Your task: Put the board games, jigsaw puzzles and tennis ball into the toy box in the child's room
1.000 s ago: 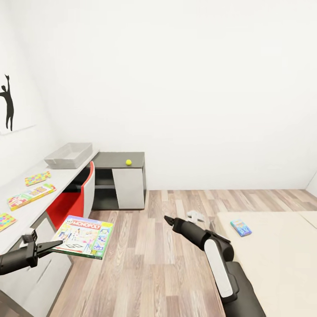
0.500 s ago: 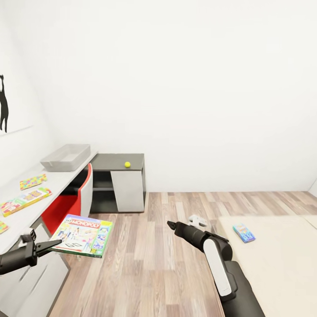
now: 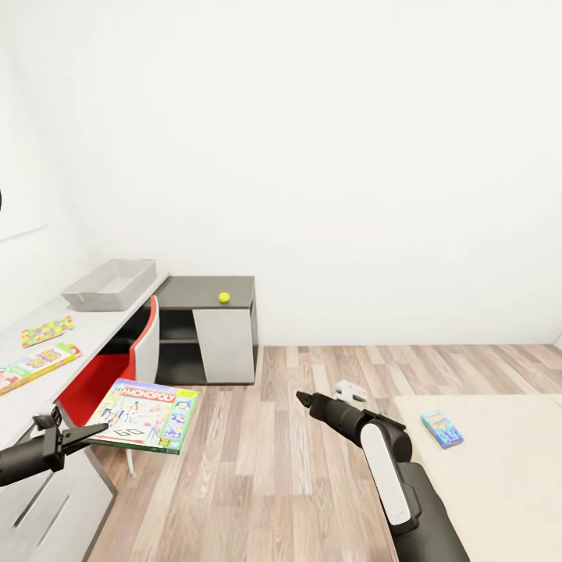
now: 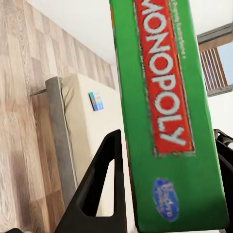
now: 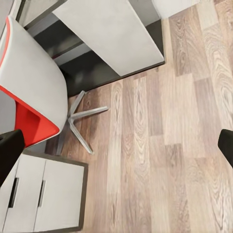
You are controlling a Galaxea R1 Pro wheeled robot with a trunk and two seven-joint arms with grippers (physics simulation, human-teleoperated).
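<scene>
My left gripper point(image 3: 90, 432) is shut on the edge of the Monopoly board game point(image 3: 145, 404) and holds it flat above the floor beside the table point(image 3: 94, 332). In the left wrist view its green edge point(image 4: 165, 111) sits between the black fingers point(image 4: 104, 184). The toy box point(image 3: 109, 284) stands at the table's far end. A jigsaw puzzle point(image 3: 47, 330) and the Skip-Bo game point(image 3: 35, 364) lie nearer. The tennis ball point(image 3: 224, 297) rests on the dark cabinet point(image 3: 207, 285). A blue-teal game point(image 3: 442, 428) lies on the bed point(image 3: 499, 484). My right gripper point(image 3: 300, 398) hangs open over the floor.
A red and white chair point(image 3: 125, 355) is tucked under the table, and its star base point(image 5: 80, 119) spreads over the wood floor. A small white object point(image 3: 350, 388) lies on the floor near the bed corner. White drawer fronts point(image 5: 39, 199) close off the table's near end.
The picture has spread outward, so the camera has moved forward. The table's things now sit nearer the left edge. Both arms keep their pose, with the Monopoly box still held.
</scene>
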